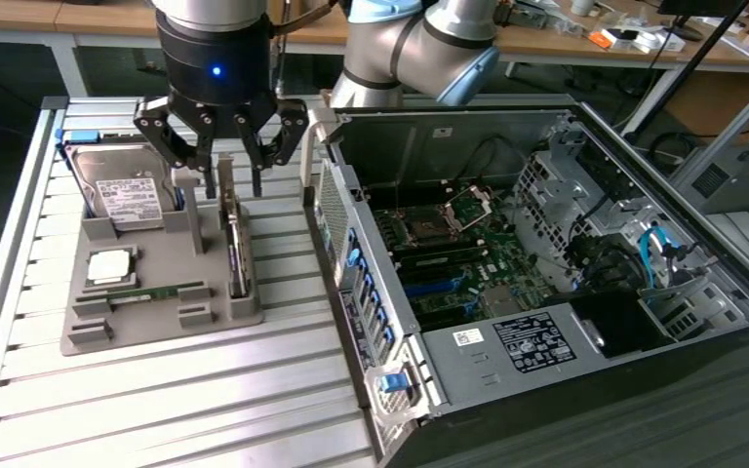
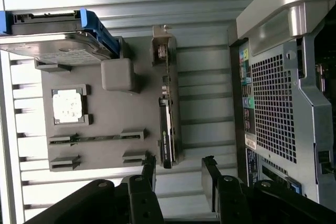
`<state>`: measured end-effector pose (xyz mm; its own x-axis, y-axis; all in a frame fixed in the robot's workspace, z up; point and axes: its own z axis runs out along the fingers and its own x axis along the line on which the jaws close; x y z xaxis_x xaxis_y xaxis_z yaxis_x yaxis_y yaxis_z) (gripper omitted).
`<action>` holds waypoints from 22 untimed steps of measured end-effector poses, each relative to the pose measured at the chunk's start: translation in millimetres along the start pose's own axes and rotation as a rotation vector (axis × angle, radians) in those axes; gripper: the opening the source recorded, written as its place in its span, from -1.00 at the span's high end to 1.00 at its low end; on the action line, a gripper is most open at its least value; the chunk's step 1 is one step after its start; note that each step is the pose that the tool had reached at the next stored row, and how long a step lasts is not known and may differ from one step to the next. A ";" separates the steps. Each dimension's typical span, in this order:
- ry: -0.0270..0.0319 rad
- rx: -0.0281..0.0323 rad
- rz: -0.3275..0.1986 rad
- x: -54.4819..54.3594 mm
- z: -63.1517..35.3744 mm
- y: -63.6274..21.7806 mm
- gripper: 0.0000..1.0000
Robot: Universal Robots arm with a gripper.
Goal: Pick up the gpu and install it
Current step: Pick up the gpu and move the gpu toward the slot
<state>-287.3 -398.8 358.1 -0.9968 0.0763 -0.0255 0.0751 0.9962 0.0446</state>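
Note:
The gpu (image 1: 233, 239) stands on its long edge in a slot of the grey holder (image 1: 156, 327), a thin dark card with a pale metal bracket at its far end. My gripper (image 1: 231, 187) hangs open just above the card's far end, one finger on each side of it and clear of it. In the wrist view the gpu (image 2: 167, 114) runs lengthwise away from my open gripper (image 2: 178, 163), whose two black fingertips (image 2: 150, 164) flank its near end. Nothing is held.
The holder (image 2: 107, 114) also carries a hard drive (image 1: 121, 190) with a blue frame, a square CPU (image 1: 112, 264) and a green memory stick (image 1: 153, 292). The open computer case (image 1: 544, 253) lies close on the exterior view's right, its perforated rear panel (image 2: 283, 98) near the gpu.

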 end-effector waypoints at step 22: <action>0.0000 -0.0001 0.000 1.7 20.7 -0.9 0.04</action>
<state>-288.4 -398.7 337.3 -0.9968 0.0762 -0.0255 0.0750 0.9962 0.0446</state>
